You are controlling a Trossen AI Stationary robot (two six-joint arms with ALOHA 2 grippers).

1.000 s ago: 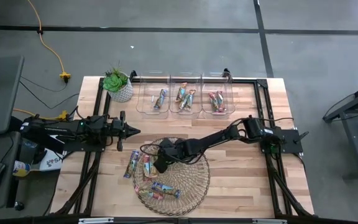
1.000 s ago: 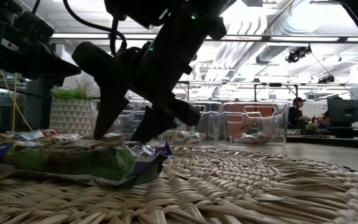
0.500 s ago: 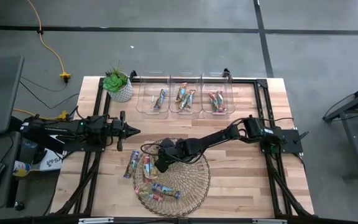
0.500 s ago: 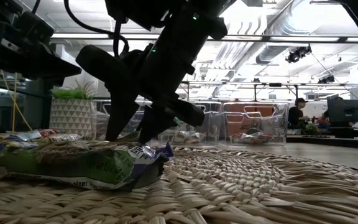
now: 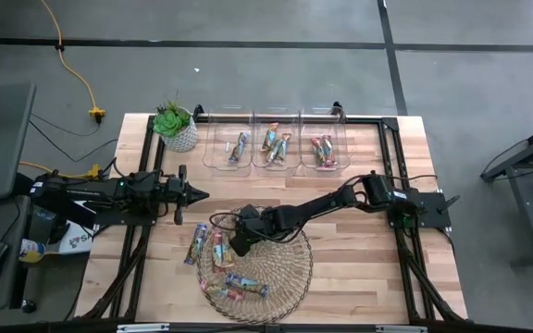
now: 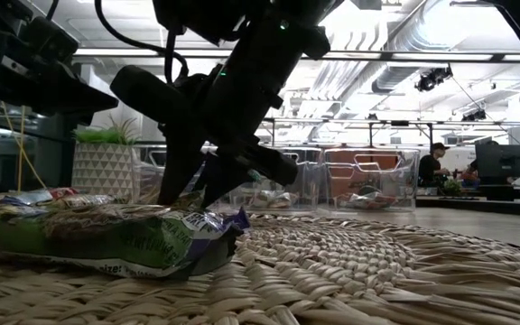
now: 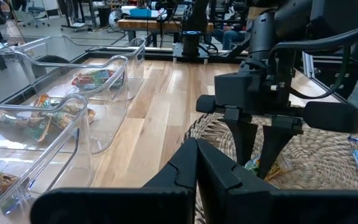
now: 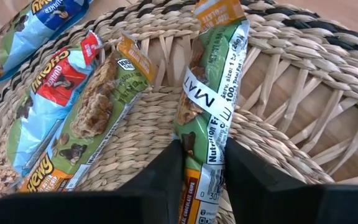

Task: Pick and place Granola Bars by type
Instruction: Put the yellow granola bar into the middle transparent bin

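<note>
the green-wrapped bar [image 8: 209, 99] lies on the wicker mat [image 5: 285, 273] at its left edge, your right gripper [image 8: 201, 163] pinching it between nearly closed fingers. several bars already sit in three far bins [image 5: 276, 148]; a handful remain. your left gripper [image 5: 195, 194] waits closed, empty.

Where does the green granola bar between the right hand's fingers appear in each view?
High view: hidden under the right hand, at the wicker mat's left edge.
Low view: mostly hidden behind a nearer green bar, at the fingertips left of centre.
Left wrist view: only a green bit between the fingers.
Right wrist view: bar at centre.
Shared landmark: the wicker mat.
</note>
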